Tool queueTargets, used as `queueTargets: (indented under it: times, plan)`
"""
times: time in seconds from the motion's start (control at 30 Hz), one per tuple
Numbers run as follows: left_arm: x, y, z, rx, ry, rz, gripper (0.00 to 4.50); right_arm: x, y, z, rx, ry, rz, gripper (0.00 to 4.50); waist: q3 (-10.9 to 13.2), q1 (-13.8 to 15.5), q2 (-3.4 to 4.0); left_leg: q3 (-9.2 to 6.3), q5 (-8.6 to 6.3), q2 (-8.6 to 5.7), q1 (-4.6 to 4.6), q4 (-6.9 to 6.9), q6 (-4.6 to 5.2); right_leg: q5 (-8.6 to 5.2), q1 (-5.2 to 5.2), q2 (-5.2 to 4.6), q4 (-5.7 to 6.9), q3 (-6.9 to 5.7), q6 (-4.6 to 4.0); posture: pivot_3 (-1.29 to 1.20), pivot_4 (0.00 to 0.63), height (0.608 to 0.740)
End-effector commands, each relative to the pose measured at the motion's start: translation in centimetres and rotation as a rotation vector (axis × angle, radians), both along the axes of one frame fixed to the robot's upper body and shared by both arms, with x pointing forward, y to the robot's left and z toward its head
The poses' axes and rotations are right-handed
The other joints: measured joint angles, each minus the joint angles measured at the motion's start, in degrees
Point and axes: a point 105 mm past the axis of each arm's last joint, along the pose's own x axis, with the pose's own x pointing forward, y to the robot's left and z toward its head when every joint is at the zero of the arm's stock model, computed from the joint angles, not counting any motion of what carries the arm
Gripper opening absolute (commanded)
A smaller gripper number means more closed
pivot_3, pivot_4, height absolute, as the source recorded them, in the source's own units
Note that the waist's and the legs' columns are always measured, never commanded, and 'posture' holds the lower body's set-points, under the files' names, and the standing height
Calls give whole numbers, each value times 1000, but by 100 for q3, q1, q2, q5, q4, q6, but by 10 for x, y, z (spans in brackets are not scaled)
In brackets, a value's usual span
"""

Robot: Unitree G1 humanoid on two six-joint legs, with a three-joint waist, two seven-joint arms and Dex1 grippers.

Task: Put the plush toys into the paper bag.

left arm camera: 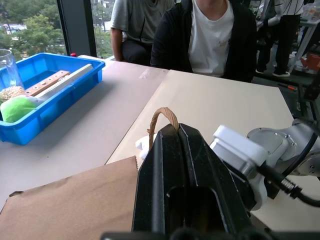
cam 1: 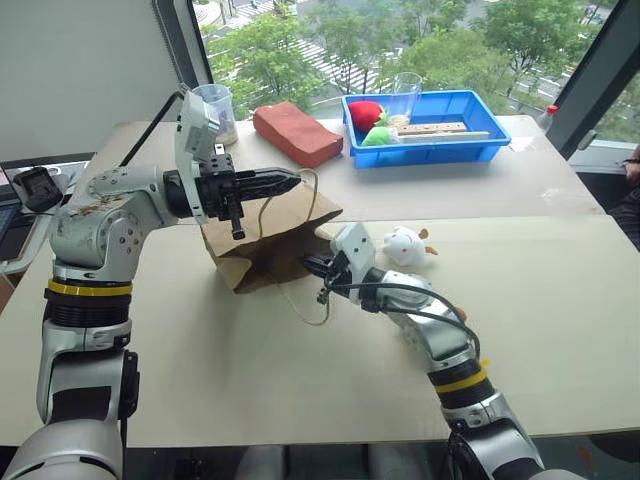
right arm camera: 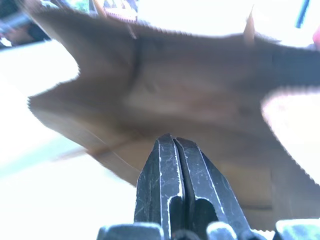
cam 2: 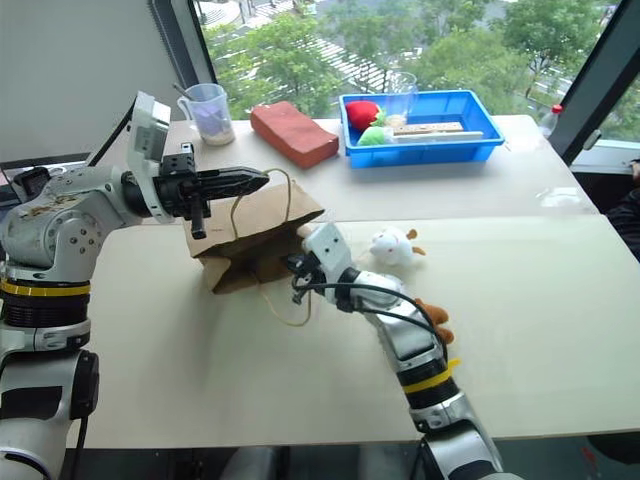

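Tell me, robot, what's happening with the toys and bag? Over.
Left gripper shut on twine handle, lifting paper bag. Right gripper shut at bag mouth. White plush toy on table.

The paper bag lay at the table's middle, the white plush toy just right of it; tray, block and cup lined the far edge.

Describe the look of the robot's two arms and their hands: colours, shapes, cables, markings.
Both arms are silver-grey metal with rounded joint housings, each ringed by a yellow band edged in black. The left arm's shell is speckled with brownish marks. Each wrist carries a white boxy module. Black cables loop along the right forearm. The left hand and right hand each have two tapered black fingers.
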Motion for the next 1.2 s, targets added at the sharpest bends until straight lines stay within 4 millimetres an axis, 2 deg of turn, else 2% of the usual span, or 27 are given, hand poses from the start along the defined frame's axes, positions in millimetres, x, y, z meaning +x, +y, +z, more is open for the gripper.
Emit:
queueTargets:
  times: [0.03, 0.17, 0.3, 0.4, 0.5, 0.6, 0.67, 0.77, 0.87, 1.03, 1.1, 1.2]
  plan:
    - [-2, 3, 4, 15, -35, -8, 0, -18, -20, 37, 74, -50, 28, 1573, 0, 21, 0, 0, 0, 0, 0, 0, 0, 0, 1, 0, 0, 0, 0, 0, 150, 740]
    - [-2, 4, 3, 18, -31, -12, 0, -33, -57, 51, 57, -36, -10, 2950, 1, 106, -1, 0, -1, 0, -4, 0, 2, 0, 3, -1, -10, -1, 0, 0, 150, 740]
    - [-4, 4, 1, 18, -27, -19, 0, -43, -108, 32, -110, 24, -147, 4321, 2, 170, -4, 0, -3, 0, -6, -5, 5, -2, 6, -1, -18, -2, 0, 0, 150, 740]
    - [-6, 3, 0, 19, -25, -25, 0, -54, -151, 4, -317, 85, -234, 4418, 4, 202, -7, 4, -4, -1, -14, -4, 6, -4, 6, -1, -28, -1, 1, 0, 150, 740]
    - [-7, 3, -2, 21, -19, -28, 0, -66, -174, -12, -408, 144, -246, 4418, 7, 174, -12, 8, -8, -2, -13, 0, 13, -12, 6, -2, -42, 2, 2, 0, 150, 740]
    - [-8, 3, -2, 23, -15, -33, 0, -74, -189, -32, -471, 222, -234, 4418, 10, 137, -17, 13, -8, -1, -9, 11, 14, -13, 8, -2, -39, 7, 1, 0, 150, 740]
    - [-8, 2, -2, 25, -16, -35, 0, -69, -196, -42, -473, 239, -270, 4418, 14, 135, -24, 13, -8, 0, -5, 19, 14, -14, 15, -2, -35, 6, 1, 0, 150, 740]
    - [-8, 0, -1, 29, -22, -39, 0, -60, -197, -53, -455, 249, -298, 4418, 18, 142, -31, 13, -8, -1, -5, 27, 13, -14, 18, -2, -33, 8, 1, 0, 150, 740]
    - [-8, -1, -1, 32, -26, -40, 0, -57, -197, -57, -439, 250, -301, 3605, 19, 147, -31, 12, -7, -1, -6, 26, 13, -14, 15, -2, -30, 7, 1, 0, 150, 740]
    - [-10, 0, 1, 34, -29, -39, 0, -61, -192, -53, -414, 239, -266, 1872, 19, 186, -32, 11, -9, -2, -11, 26, 16, -15, 15, -2, -32, 6, 2, 0, 150, 740]
    - [-9, 0, 1, 35, -27, -40, 0, -59, -179, -40, -377, 210, -230, 1248, 19, 179, -32, 11, -9, -1, -12, 26, 16, -15, 15, -2, -33, 6, 2, 0, 150, 740]
    - [-8, 0, 1, 30, -29, -34, 0, -54, -145, -15, -297, 160, -154, 284, 21, 120, -33, 11, -8, -1, -9, 27, 14, -15, 14, -2, -29, 7, 1, 0, 150, 740]
